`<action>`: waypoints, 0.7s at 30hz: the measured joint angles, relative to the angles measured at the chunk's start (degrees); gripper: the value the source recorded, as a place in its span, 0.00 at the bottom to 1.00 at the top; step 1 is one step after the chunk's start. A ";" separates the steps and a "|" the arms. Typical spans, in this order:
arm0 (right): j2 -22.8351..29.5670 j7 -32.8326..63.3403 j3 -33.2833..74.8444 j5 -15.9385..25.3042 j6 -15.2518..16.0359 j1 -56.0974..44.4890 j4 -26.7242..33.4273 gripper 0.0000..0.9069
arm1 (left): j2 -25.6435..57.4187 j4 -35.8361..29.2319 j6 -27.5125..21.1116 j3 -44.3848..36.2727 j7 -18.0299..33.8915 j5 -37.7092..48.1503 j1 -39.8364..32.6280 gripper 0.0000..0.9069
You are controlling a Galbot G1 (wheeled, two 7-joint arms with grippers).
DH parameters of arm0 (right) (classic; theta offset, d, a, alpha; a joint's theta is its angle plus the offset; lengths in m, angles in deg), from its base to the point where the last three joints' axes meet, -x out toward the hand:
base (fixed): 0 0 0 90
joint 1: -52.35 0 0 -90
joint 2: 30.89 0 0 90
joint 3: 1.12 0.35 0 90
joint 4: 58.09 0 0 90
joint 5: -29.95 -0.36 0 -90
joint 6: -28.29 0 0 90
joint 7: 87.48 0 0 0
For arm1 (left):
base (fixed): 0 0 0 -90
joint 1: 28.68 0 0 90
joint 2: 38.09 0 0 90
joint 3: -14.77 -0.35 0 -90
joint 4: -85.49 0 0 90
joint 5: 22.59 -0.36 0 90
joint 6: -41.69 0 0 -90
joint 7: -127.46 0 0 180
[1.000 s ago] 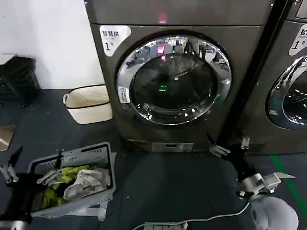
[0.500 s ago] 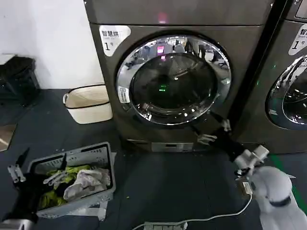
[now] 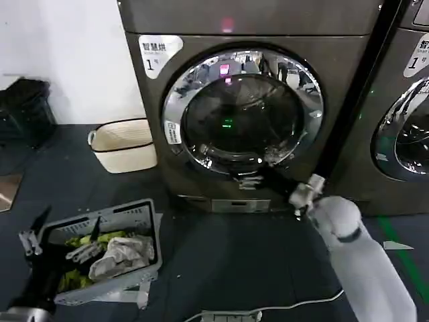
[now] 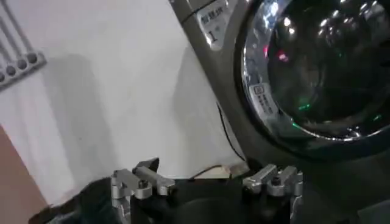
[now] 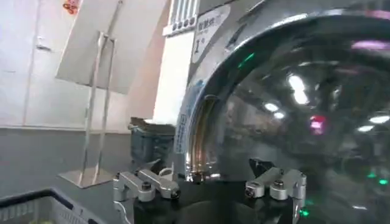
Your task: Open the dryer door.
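The dryer (image 3: 161, 168) is a dark grey-bronze front-loader with a white label (image 3: 159, 52) marked "1". The dryer door (image 3: 241, 111) is shut, with dark glass inside a wide chrome ring (image 3: 175, 100). My right gripper (image 3: 260, 169) reaches in from the lower right and is open at the door's lower rim. In the right wrist view its open fingers (image 5: 146, 185) frame the chrome ring (image 5: 204, 140) close ahead. My left gripper (image 3: 67, 228) hangs open low on the left over a grey laundry basket. In the left wrist view that gripper (image 4: 206, 182) faces the dryer door (image 4: 317, 67) from farther off.
The grey laundry basket (image 3: 127, 213) with clothes sits on the dark floor at front left. A cream tub (image 3: 124, 144) stands beside the dryer's left side, and a black crate (image 3: 27, 111) is against the white wall. A second grey machine (image 3: 409, 121) stands at right. A white cable (image 3: 281, 308) lies on the floor.
My right arm has swung left and up from the floor in front of the second machine to the dryer door's lower rim. The left gripper has shifted slightly right over the basket.
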 joint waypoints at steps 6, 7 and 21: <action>1.81 1.36 -3.85 0.44 0.51 4.38 3.66 1.00 | -0.02 0.00 0.53 0.20 0.26 0.70 -0.13 1.00; 2.23 1.79 -4.52 0.51 0.55 5.13 4.17 1.00 | -0.05 0.00 0.64 0.20 0.34 0.61 -0.15 1.00; 8.15 2.73 -9.22 2.12 0.84 11.03 9.99 1.00 | -0.33 0.00 0.97 0.35 -0.13 -0.52 -0.34 1.00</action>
